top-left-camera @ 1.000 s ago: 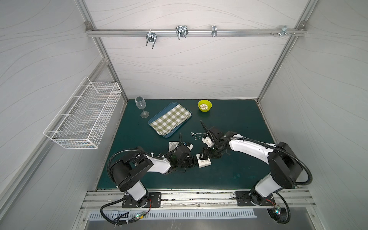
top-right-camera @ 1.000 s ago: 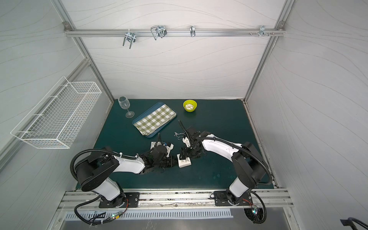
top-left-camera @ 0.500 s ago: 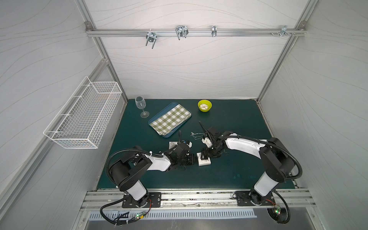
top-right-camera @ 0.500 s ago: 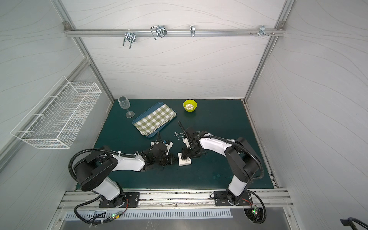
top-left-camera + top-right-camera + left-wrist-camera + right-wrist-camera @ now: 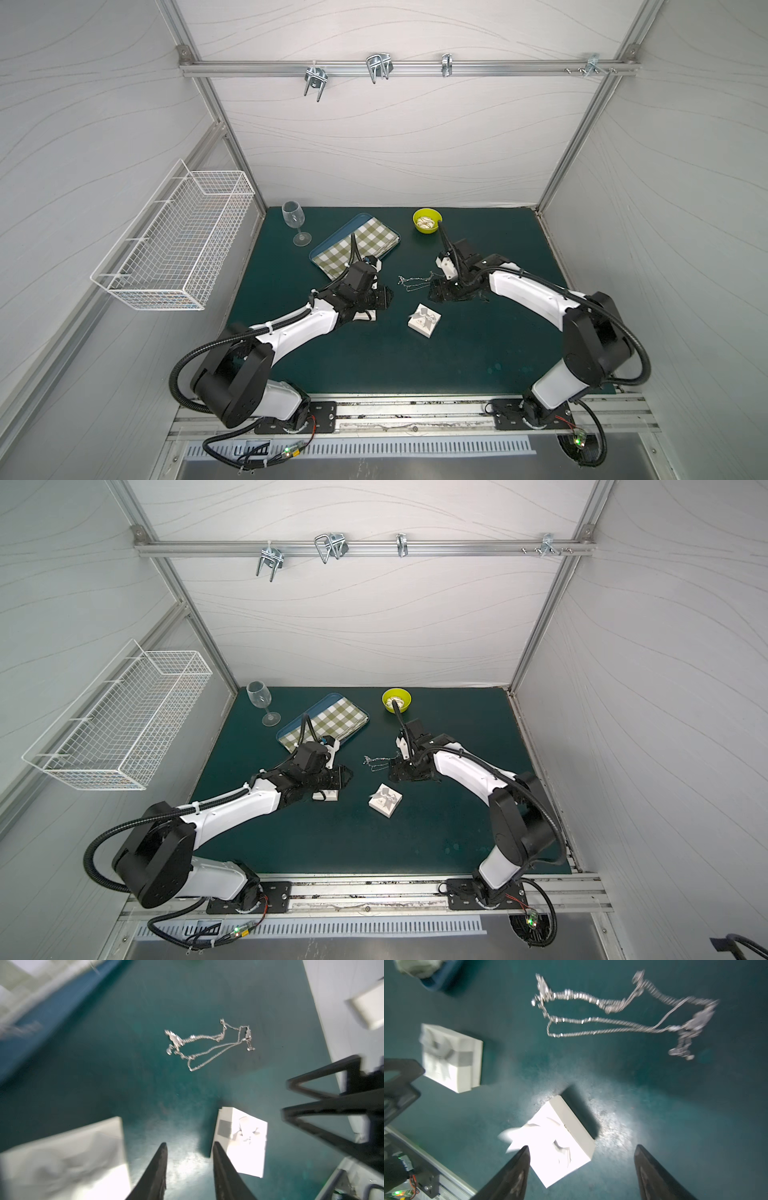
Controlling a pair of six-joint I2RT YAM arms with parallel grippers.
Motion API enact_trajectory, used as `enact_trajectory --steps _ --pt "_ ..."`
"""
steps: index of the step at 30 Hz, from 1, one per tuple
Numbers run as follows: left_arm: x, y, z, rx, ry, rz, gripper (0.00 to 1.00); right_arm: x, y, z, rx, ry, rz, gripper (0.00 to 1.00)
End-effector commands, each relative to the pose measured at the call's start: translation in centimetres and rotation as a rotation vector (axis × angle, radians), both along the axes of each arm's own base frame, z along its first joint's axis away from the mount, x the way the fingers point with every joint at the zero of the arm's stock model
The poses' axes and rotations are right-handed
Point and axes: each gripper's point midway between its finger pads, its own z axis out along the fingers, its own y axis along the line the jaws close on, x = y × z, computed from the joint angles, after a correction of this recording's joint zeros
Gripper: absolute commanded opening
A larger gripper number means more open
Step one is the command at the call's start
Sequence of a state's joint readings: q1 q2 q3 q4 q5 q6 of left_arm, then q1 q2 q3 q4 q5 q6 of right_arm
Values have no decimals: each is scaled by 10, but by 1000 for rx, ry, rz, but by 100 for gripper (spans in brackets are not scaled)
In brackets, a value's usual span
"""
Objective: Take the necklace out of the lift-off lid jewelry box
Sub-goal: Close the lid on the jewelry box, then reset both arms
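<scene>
1. A dark green mat (image 5: 374,365) covers the table inside a white-walled enclosure.
2. Two white-and-black arms reach in from the front rail; the left arm (image 5: 299,332) and the right arm (image 5: 523,291) point their grippers toward each other across the middle of the mat.
3. The left gripper (image 5: 190,1144) hangs low, its fingers (image 5: 158,1172) a narrow gap apart with nothing between them; the right gripper (image 5: 582,1147) spreads its fingers (image 5: 652,1176) wide and grips nothing.
4. A white wire basket (image 5: 174,245) hangs on the side wall beyond the left arm.
5. A blue tray (image 5: 313,259) lies toward the back of the mat, carrying a folded green-checked cloth (image 5: 361,243).
6. A wine glass (image 5: 293,216) stands upright near the back corner, beside the tray; a yellow-green bowl (image 5: 428,230) sits at the back, its pale contents too small to name.
7. Two white bow-topped jewelry boxes lie apart; one rests askew in the open between the arms, toward the front; the other sits partly hidden under the left gripper.
8. The silver necklace (image 5: 194,1036) lies loose on bare mat, outside both boxes, between the two grippers and just beside the right one; whether they touch I cannot tell; both wrist views are blurred.
</scene>
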State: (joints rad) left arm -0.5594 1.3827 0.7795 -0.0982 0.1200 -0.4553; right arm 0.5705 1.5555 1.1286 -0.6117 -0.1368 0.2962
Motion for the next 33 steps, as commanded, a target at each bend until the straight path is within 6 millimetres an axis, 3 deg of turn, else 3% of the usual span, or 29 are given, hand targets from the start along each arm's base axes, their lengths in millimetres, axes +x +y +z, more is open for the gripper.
enact_trajectory --steps 1,7,10,12,16,20,24,33 --pt "13 23 28 123 -81 -5 46 2 -28 35 -1 -75 -30 81" --pt "32 58 64 226 -163 29 65 21 -97 78 0 -285 -207 89" --pt "44 87 74 270 -206 103 82 35 -145 90 -55 -409 -343 99" --pt "53 113 79 277 -243 188 99 43 -177 93 -98 -480 -437 99" --pt "65 148 83 310 -331 268 99 49 -216 82 -141 -506 -556 99" --pt "74 169 77 453 -470 295 99 55 -226 62 -91 -591 -578 99" --pt "78 202 59 493 -444 413 99 57 -212 42 -27 -689 -485 99" --pt "56 235 9 521 -369 511 99 57 -198 12 87 -861 -424 99"
